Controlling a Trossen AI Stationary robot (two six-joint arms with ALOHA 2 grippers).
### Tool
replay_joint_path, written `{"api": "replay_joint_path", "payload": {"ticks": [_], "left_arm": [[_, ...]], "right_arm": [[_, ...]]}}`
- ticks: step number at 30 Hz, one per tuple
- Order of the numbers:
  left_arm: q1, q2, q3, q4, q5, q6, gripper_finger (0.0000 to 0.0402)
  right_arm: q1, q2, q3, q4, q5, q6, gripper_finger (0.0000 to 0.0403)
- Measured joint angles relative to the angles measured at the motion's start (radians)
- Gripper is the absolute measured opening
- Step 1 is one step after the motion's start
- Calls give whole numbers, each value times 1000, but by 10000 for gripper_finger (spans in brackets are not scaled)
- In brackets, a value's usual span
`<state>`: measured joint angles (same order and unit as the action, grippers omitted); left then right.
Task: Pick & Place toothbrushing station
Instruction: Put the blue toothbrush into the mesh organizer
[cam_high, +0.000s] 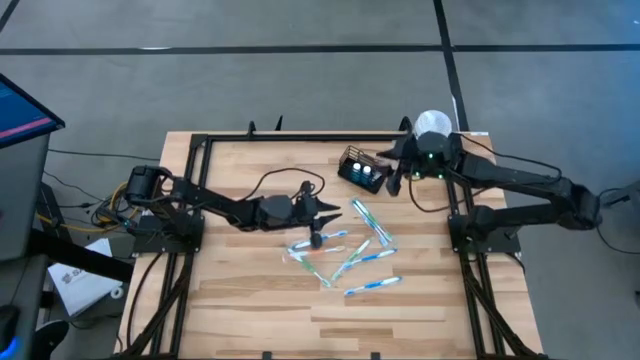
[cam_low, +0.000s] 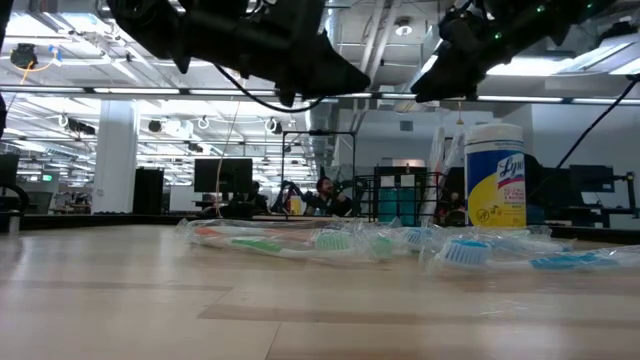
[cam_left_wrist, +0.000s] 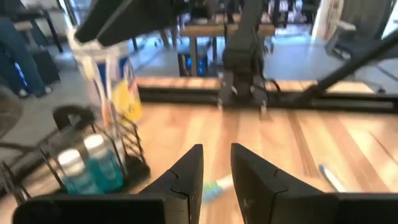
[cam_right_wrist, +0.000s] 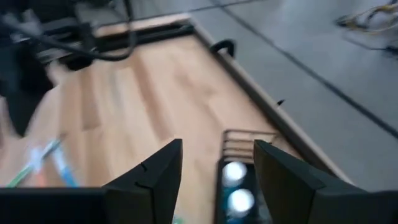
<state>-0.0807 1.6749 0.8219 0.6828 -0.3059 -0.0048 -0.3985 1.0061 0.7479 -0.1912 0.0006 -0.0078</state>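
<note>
- Two arms work over the wooden table (cam_high: 250, 300): the left gripper (cam_high: 318, 238) hangs above the pile of wrapped toothbrushes (cam_high: 350, 255), the right gripper (cam_high: 393, 183) hangs just beside the caddy (cam_high: 362, 170), by the table's far edge
- One caddy, black wire mesh, stands near the far edge, between the brushes and the canister (cam_high: 432, 125); two white-capped blue bottles (cam_right_wrist: 235, 186) stand in it
- One canister, white lid, yellow and blue label, stands just beyond the caddy at the right arm's wrist
- About six or seven toothbrushes lie loose in clear wrappers at mid-table; they overlap, so the count is unsure
- Left fingers (cam_left_wrist: 186, 180) stand narrowly apart with nothing between them; a brush head (cam_left_wrist: 214, 186) shows on the table below the gap
- Right fingers (cam_right_wrist: 155, 174) stand wide apart, empty; the caddy shows between them
- From table height the caddy shows plainly left of the canister, behind the wrappers; a person sits far back in the room
</note>
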Motion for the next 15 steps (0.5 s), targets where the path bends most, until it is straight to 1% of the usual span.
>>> {"api": "replay_joint_path", "payload": {"ticks": [4,10,15], "left_arm": [[-14,0,0,-93,0,-36,76],[-18,0,0,-278,4,-143,76],[-18,0,0,-404,92,-212,76]], "right_arm": [[62,1,0,-50,0,5,175],[154,1,0,-109,3,16,159],[214,12,-2,-130,8,16,145]]}}
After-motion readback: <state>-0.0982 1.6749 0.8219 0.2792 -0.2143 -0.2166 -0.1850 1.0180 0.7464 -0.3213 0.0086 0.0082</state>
